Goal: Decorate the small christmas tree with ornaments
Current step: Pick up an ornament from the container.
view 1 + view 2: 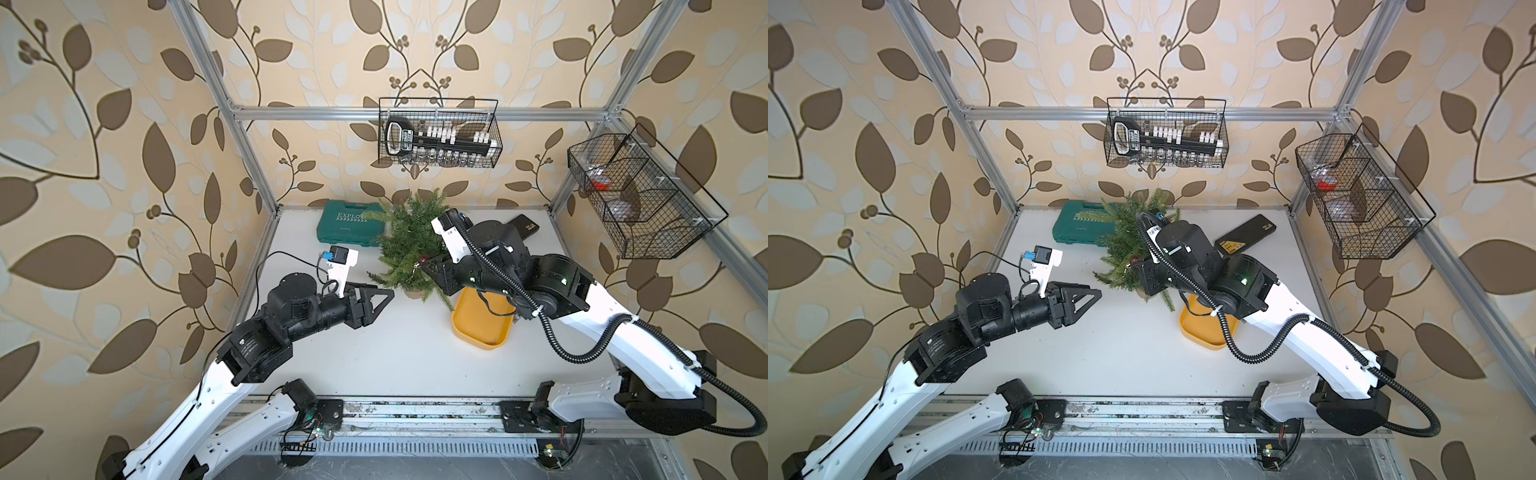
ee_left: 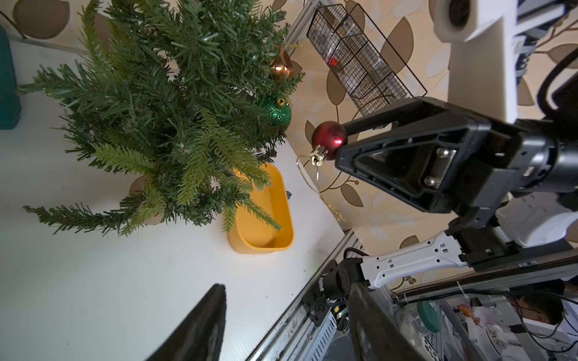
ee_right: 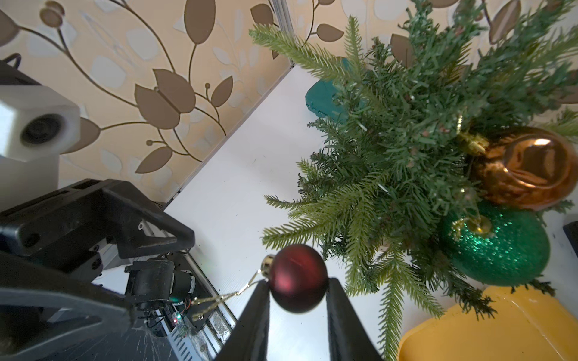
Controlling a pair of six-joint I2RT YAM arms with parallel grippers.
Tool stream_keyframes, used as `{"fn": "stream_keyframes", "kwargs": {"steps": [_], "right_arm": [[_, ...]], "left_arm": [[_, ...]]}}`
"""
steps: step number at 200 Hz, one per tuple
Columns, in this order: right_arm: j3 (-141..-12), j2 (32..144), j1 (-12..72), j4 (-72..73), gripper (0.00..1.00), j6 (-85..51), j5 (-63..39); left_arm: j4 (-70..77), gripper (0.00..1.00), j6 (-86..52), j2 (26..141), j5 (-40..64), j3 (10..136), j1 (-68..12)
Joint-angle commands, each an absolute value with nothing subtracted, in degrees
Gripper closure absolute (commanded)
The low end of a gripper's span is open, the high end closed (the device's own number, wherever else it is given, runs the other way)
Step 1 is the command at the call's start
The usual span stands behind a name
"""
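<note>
The small christmas tree stands at the table's back centre on a beige pot. Two ornaments hang on its right side: a glittery green bauble and, above it, an amber-gold one. My right gripper is shut on the small dark red bauble, held close beside the tree's lower right branches. Its gold loop dangles free. To the tree's left my left gripper hovers open with nothing in it, pointing at the tree.
A yellow tray lies right in front of the tree, partly under my right arm. A teal tool case and a black case lie at the back. Wire baskets hang on the frame.
</note>
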State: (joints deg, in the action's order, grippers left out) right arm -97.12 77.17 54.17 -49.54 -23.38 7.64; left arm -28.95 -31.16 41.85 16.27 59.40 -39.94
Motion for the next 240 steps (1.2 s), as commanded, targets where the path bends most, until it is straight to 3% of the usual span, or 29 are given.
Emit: {"fn": "stream_keyframes", "kwargs": {"steps": [1, 61, 107, 146, 176, 219, 240], "right_arm": [[-99.6, 78.2, 54.7, -53.4, 0.70, -24.5, 9.3], [-100.1, 79.0, 55.0, -54.0, 0.71, -25.2, 9.5], [-100.3, 79.0, 55.1, -53.4, 0.70, -25.5, 8.8], [-100.5, 79.0, 55.2, -53.4, 0.70, -25.5, 8.5], [-100.5, 78.8, 55.2, -53.1, 0.70, -25.5, 8.0], [-100.2, 78.5, 55.2, -52.8, 0.70, -25.7, 7.2], [-100.0, 78.1, 55.3, -52.7, 0.70, -25.8, 6.4]], "left_arm": [[-26.8, 0.36, -27.1, 43.3, 14.4, 62.6, -41.3], [-25.0, 0.36, -24.2, 47.6, 12.8, 66.3, -46.1], [-26.2, 0.49, -22.5, 50.6, 9.2, 67.7, -49.4], [-26.5, 0.53, -22.0, 51.5, 6.3, 67.7, -49.9], [-26.0, 0.68, -21.7, 51.9, 5.1, 67.6, -50.0], [-26.5, 1.00, -21.5, 51.6, 3.7, 67.0, -49.9], [-26.5, 1.00, -21.8, 50.5, 2.5, 65.8, -49.9]]}}
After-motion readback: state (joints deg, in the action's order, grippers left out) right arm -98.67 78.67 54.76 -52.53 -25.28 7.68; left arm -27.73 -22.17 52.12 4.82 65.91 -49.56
